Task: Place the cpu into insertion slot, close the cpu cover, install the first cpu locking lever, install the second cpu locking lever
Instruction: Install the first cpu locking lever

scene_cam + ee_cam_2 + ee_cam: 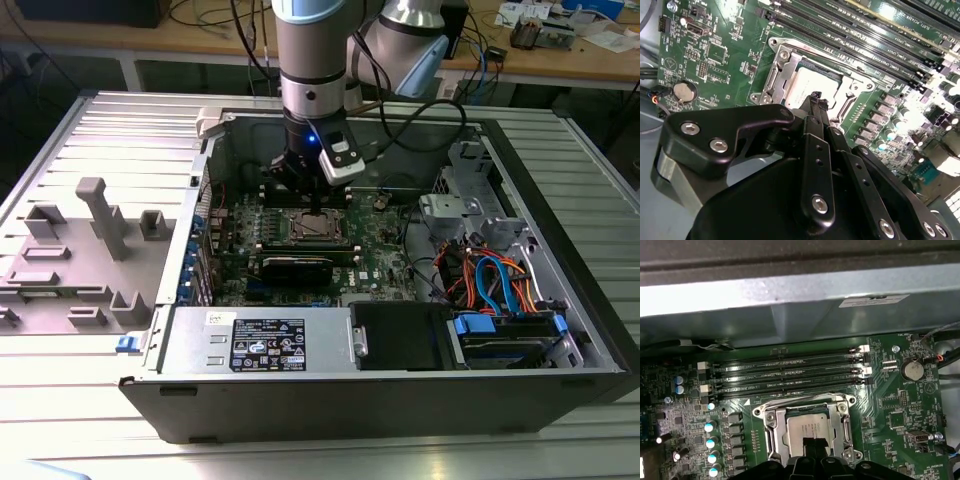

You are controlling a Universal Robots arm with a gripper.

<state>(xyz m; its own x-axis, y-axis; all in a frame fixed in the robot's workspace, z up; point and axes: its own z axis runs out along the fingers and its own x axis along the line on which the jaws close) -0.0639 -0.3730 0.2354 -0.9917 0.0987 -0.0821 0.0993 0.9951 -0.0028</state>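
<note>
The cpu [807,426] [802,86], a dull silver square, lies in the insertion slot [315,228] on the green motherboard. The cpu cover [773,432] [776,75], a silvery frame, lies flat around it, and the chip's top shows through the cut-out. A thin wire lever [790,402] [840,65] runs along the socket's edge nearest the memory slots. My gripper [816,100] [812,444] [316,207] hangs just over the cpu's edge, its black fingers closed together with nothing between them. I cannot tell whether the tip touches the cover.
Long black memory slots [790,371] lie beside the socket, with a row of capacitors [711,442] and a coin battery [913,370] on either side. The case wall [800,315] rises behind the slots. A power supply [260,340] and drive cables [490,275] fill the case's near side.
</note>
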